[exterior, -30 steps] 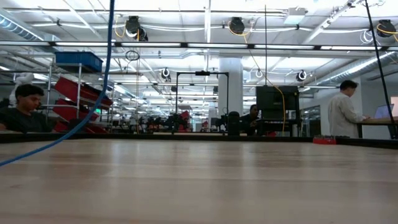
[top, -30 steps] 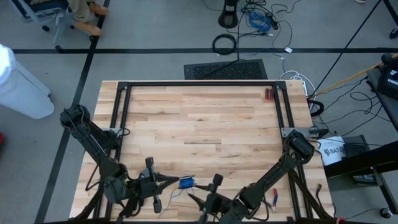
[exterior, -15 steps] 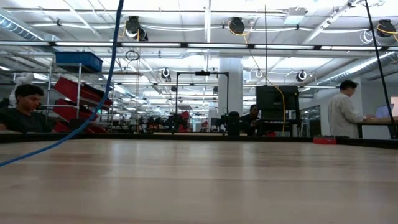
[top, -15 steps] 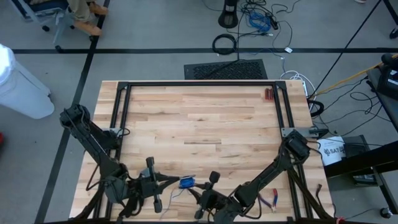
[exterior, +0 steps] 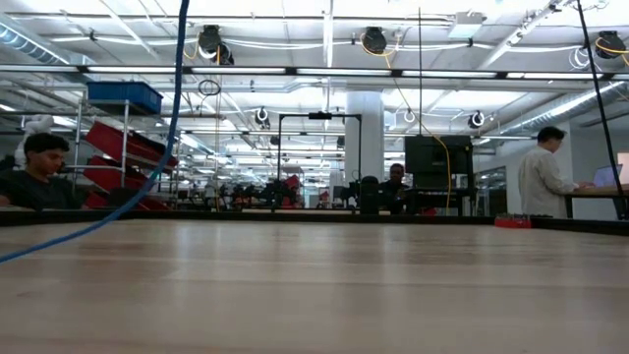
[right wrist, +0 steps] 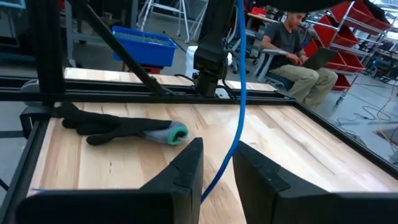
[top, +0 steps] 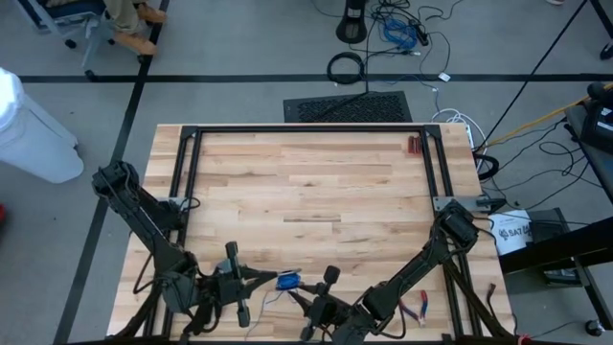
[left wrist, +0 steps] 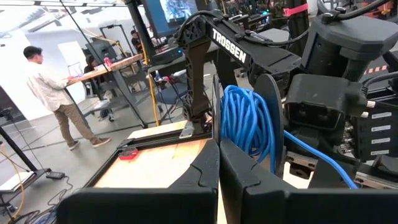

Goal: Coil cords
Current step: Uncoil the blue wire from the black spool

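The blue cord is partly wound into a coil [left wrist: 245, 121] between two thin dark discs. The coil hangs near the table's near edge [top: 285, 282]. My left gripper [left wrist: 218, 146] is shut and reaches level to the coil's side [top: 271, 280]. A loose stretch of cord [left wrist: 323, 163] leaves the coil, runs through my right gripper [right wrist: 217, 149] and sags toward the table [exterior: 147, 182]. My right gripper [top: 305, 297] stands just right of the coil. Its fingers are narrowly apart, one on either side of the cord [right wrist: 237, 93]. My left gripper pinches the edge of the nearer thin dark disc [left wrist: 215, 115] between its two fingertips, coming level from the table's left. The coil sits upright beyond the fingers, lifted clear of the table. My right gripper has the cord [right wrist: 212, 183] in its gap, closer to one finger [right wrist: 189, 168]; I cannot tell whether they touch.
A black frame [top: 306, 129] rims the wooden table. A dark glove with a green cuff [right wrist: 124, 129] lies near the left arm's base. Red-handled pliers [top: 420, 307] lie by the right arm, and a small red object [top: 414, 146] lies at the far right. People sit and stand beyond the table.
In the low view the cord's steep upper stretch has swayed slightly to the right. The left gripper and the coil have stayed where they were.
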